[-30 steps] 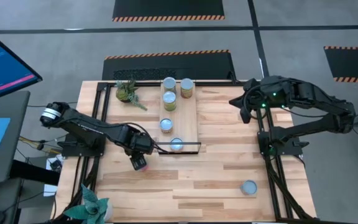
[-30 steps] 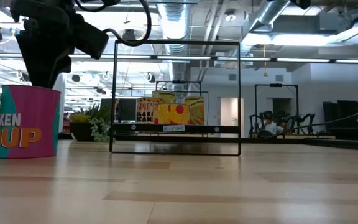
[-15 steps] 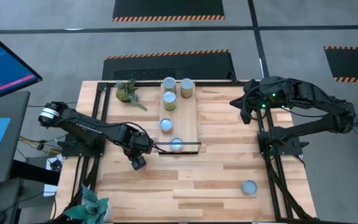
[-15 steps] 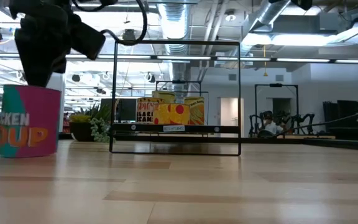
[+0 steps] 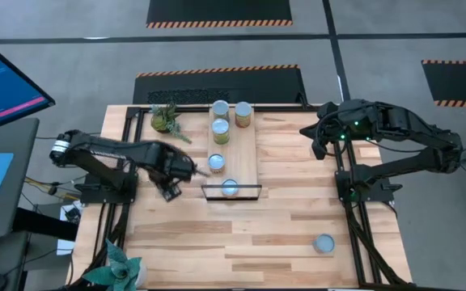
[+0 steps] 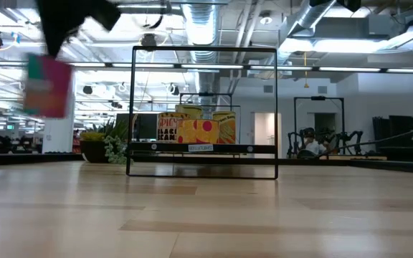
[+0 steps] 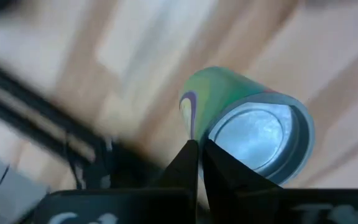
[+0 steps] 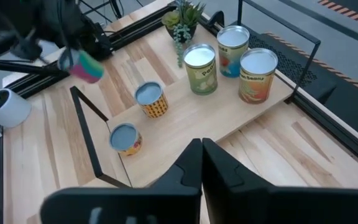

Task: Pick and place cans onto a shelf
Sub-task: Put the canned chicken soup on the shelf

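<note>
Gripping a pink-and-green can (image 6: pixel 47 86) by its rim, the left gripper (image 5: pixel 168 189) holds it clear above the tabletop, just left of the shelf (image 5: pixel 245 149), though blurred. Five cans (image 5: pixel 220 131) stand on that shelf; the right gripper (image 5: pixel 319 148) waits, fingers pinched together, empty.

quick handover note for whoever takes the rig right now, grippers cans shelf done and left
Left gripper: shut on the pink can, lifted clear of the table, just left of the shelf.
Right gripper: shut, empty, parked at the table's right edge.
Done: five cans on the shelf.
Left: place the pink can, then fetch the lone can near the table's front right.
</note>
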